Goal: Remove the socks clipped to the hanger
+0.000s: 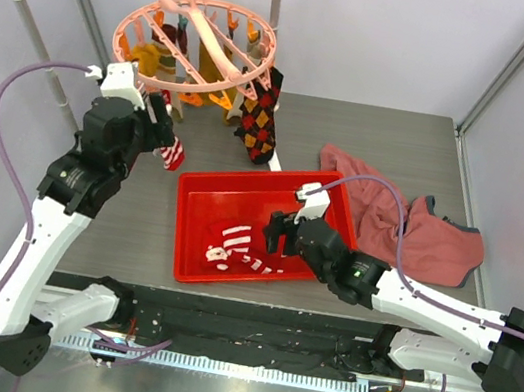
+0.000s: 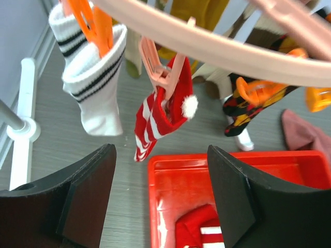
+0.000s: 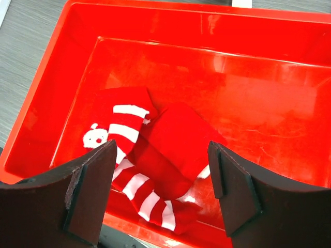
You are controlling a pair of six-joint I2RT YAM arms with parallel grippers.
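Starting at the left, our left gripper [image 2: 160, 155] stands wide open with nothing between its jaws, raised just beneath the hanger [image 2: 207, 45]. The sock that matters to us is the red-striped sock [image 2: 158, 116]. In the left wrist view it hangs ahead of and above the claw, almost on the line between the two jaws, a touch toward the left one. It is pinched at its top by a pink peg [image 2: 155, 70]. Its long axis runs downward from that peg, leaning a little, so the toe points to the table. To its left the white banded sock [image 2: 95, 77] hangs from an orange peg, close by but not touching it. We judge that the left arm is the nearer one and that the next reach goes forward and up, closing across the sock below the peg. Further right, the argyle sock [image 1: 260, 120] hangs from the ring's right side over the table behind the tray [image 1: 189, 234]. Two striped socks [image 3: 137, 150] already lie in the tray. Our right gripper [image 3: 161, 150] hovers over them, jaws spread wide and holding nothing, well apart from the hanger.
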